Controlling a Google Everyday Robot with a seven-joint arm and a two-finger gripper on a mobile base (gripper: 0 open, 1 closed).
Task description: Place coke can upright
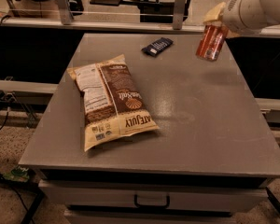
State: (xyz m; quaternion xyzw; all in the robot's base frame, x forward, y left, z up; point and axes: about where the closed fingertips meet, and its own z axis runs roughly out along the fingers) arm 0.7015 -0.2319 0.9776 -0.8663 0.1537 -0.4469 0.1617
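Note:
The coke can is a small red-orange can, held in the air above the far right part of the grey table. It hangs nearly upright, tilted slightly, with its lower end clear of the tabletop. My gripper is at the top right on the end of the white arm, shut on the can's upper end.
A large brown and cream chip bag lies flat on the left half of the table. A small dark blue flat packet lies near the far edge. A drawer handle shows below the front edge. Metal frames stand behind the table.

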